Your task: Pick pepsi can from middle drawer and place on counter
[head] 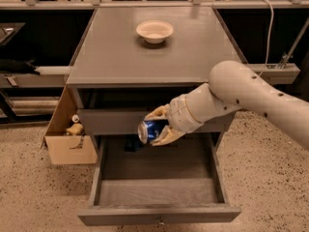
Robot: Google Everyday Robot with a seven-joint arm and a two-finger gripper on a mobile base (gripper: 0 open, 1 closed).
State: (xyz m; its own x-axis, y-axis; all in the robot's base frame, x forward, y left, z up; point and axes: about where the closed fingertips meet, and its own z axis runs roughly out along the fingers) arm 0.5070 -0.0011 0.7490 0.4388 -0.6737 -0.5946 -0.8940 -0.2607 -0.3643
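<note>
The end effector [154, 126] hangs in the air over the back of the open middle drawer [159, 191], just below the front edge of the worktop [145, 57]. Its two cream, padded-looking fingers [157, 113] are closed around the pepsi can [150, 130], one above and one beneath. The can is tipped on its side, with glossy dark-blue metal between the fingers and a silver round end facing left and toward me. It touches neither the drawer nor the worktop.

Behind the fingers comes a ribbed, pale wrist, then a thick, smooth off-white arm [260, 94] with small dark holes, running off to the right.

The drawer beneath is wide and shallow, of matte grey wood with low side walls, a flat floor and a plain front panel. Something small and dark [132, 143] sits at its back left; I cannot tell what it is.

The worktop is a flat grey square with a paler, scuffed front edge. A round, shallow white bowl [154, 31] stands toward its far side.

To the cabinet's left an open cardboard box [67, 146] sits on the floor [38, 197], which is beige and speckled like stone.
</note>
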